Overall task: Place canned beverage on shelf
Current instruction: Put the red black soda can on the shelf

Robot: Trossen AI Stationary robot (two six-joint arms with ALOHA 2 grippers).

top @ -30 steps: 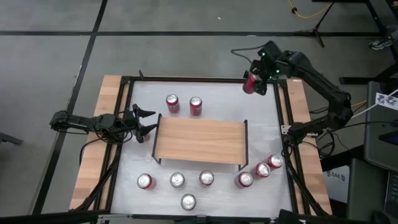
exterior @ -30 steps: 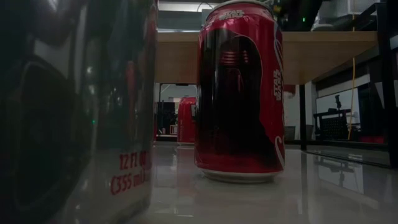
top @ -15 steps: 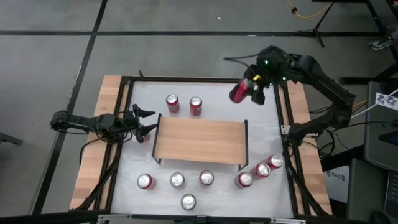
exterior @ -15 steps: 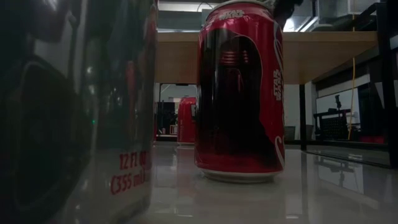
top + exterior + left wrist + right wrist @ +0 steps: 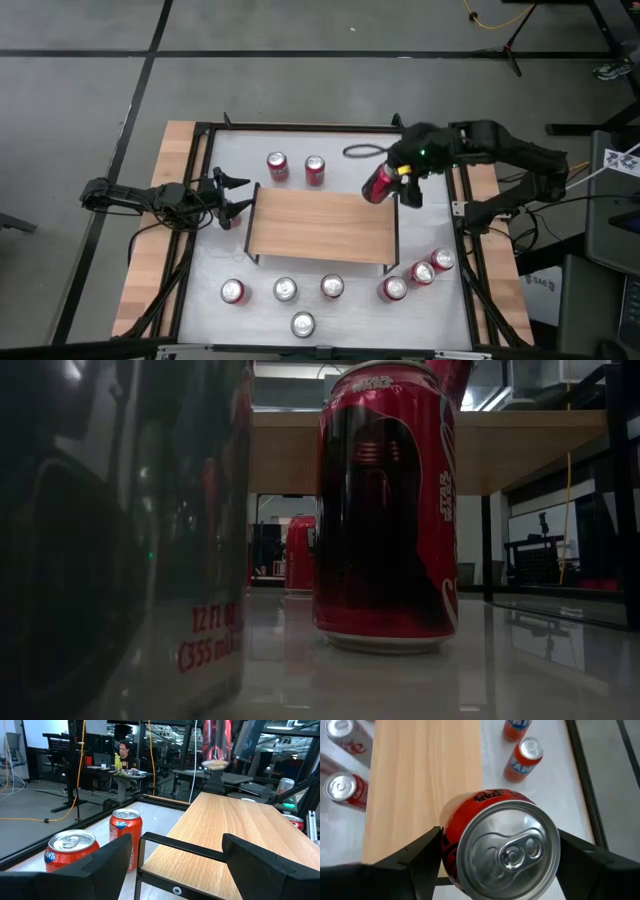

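Red can (image 5: pixel 379 184) is hanging clamped in my right pincer (image 5: pixel 390 184) above the shelf's (image 5: pixel 320 225) far right corner; my left pincer (image 5: pixel 232 195) is waiting part-open, empty, beside the shelf.

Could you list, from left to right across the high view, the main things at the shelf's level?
Left hand → shelf → held red can → right hand, shut on that can over the shelf's right far corner.
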